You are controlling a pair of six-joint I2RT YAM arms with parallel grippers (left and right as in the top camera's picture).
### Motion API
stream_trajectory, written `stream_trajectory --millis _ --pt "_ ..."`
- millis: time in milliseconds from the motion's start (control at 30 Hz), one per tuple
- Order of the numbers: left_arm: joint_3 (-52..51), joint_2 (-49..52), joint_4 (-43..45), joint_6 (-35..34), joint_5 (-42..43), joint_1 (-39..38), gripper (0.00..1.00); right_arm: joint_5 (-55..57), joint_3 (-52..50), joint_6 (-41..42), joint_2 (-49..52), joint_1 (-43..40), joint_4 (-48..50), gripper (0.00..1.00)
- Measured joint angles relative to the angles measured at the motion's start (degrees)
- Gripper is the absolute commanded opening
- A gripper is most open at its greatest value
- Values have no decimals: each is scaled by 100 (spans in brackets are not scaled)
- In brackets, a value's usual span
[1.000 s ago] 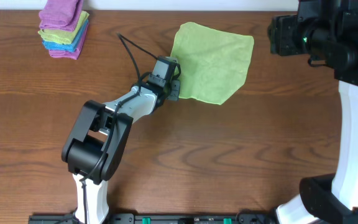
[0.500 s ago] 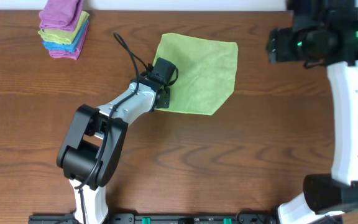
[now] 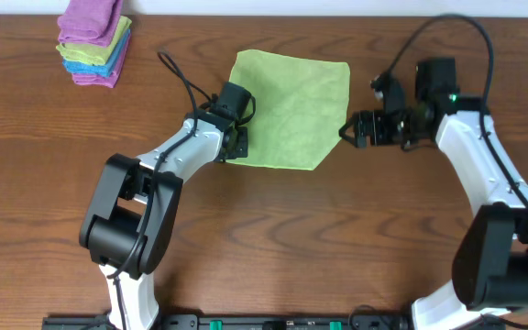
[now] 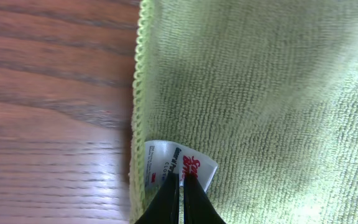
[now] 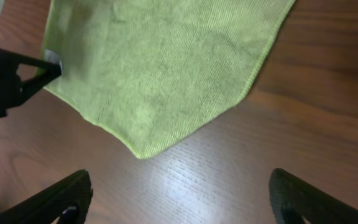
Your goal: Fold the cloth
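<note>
The lime-green cloth [image 3: 291, 108] lies flat on the wooden table, one corner pointing to the front. My left gripper [image 3: 238, 143] is at its left edge. In the left wrist view the gripper [image 4: 182, 184] is shut on the cloth [image 4: 260, 93] at its white tag [image 4: 182, 165]. My right gripper [image 3: 349, 133] is open and empty just right of the cloth's right edge. In the right wrist view its gripper [image 5: 182, 202] stands wide apart above bare wood, with the cloth [image 5: 160, 68] and its front corner just ahead. The left gripper [image 5: 11, 78] shows there at the left.
A stack of folded purple, green and blue cloths [image 3: 94, 41] sits at the back left corner. The left arm's black cable [image 3: 180, 78] loops over the table left of the cloth. The right arm's base [image 3: 493, 275] stands at the front right.
The left gripper has dragged the cloth to the left. The right arm has swung down from the back right to the cloth's right edge.
</note>
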Motion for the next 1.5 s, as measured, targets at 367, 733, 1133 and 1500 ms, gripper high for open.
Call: stream_trajectory --millis 367,733,1133,1500 --pt "0 -4 0 0 457 -4 6 -671 -555 656 804 11 1403 96" --pt "0 -4 -9 0 560 -4 6 -907 -573 1714 1397 13 2909 95" --pt "0 -4 -2 0 560 -4 6 -1646 -365 1958 1609 879 2199 92" --pt "0 -4 -2 0 560 -4 6 -2151 -363 2046 1749 981 2308 88"
